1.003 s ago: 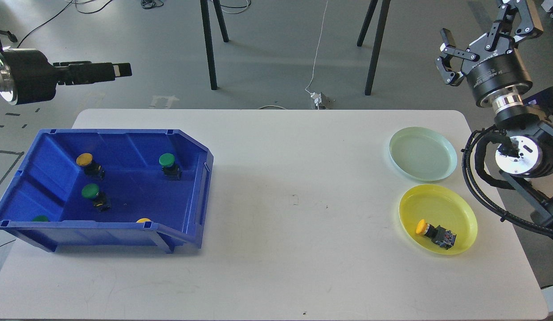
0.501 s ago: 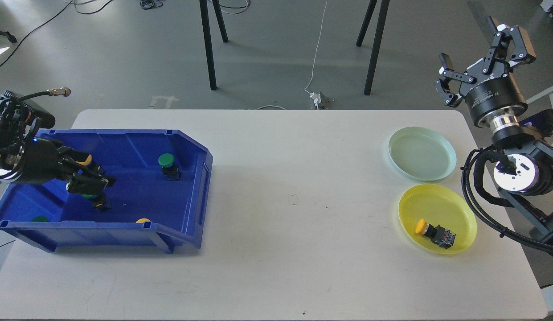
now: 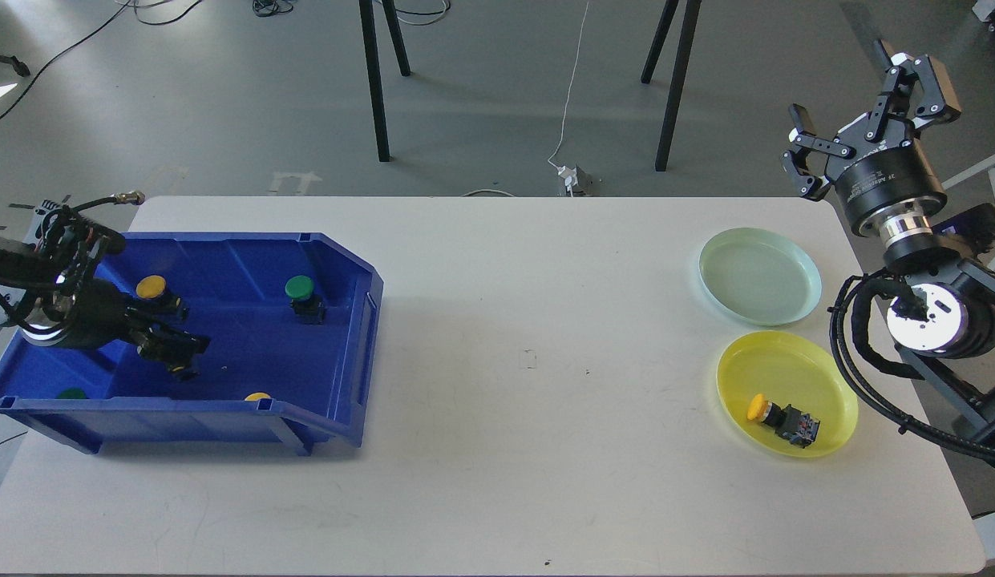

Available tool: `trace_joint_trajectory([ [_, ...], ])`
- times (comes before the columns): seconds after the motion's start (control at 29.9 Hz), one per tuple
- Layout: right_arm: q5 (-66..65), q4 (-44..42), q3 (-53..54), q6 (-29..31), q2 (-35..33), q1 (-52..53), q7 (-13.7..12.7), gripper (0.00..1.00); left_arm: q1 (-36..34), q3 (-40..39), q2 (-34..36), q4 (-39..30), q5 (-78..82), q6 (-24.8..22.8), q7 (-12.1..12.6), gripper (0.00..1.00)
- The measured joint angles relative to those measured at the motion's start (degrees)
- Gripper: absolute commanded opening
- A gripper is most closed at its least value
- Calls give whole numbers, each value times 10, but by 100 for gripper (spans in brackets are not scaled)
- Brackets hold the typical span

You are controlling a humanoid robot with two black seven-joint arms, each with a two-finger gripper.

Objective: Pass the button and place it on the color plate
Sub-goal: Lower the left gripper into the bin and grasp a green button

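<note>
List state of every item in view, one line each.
left gripper: down inside the bin, open or shut unclear
right gripper: raised off the table, open, empty
blue bin: on table, holds several buttons
green button: upright in bin, untouched
yellow button: lying on its side in yellow plate
green plate: empty

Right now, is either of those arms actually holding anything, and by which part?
The right tool is open and empty. The left tool is down in the blue bin, over a button, but whether it grips it cannot be told.
</note>
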Motion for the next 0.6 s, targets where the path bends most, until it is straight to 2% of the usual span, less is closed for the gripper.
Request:
trace_joint_trajectory([
  [0.3, 0, 1, 0, 1, 0, -7, 0, 97, 1, 1, -42, 66, 0, 0, 0, 97],
  [0.6, 1, 2, 0, 2, -1, -8, 0, 97, 2, 1, -60, 102, 1, 0, 0, 97],
])
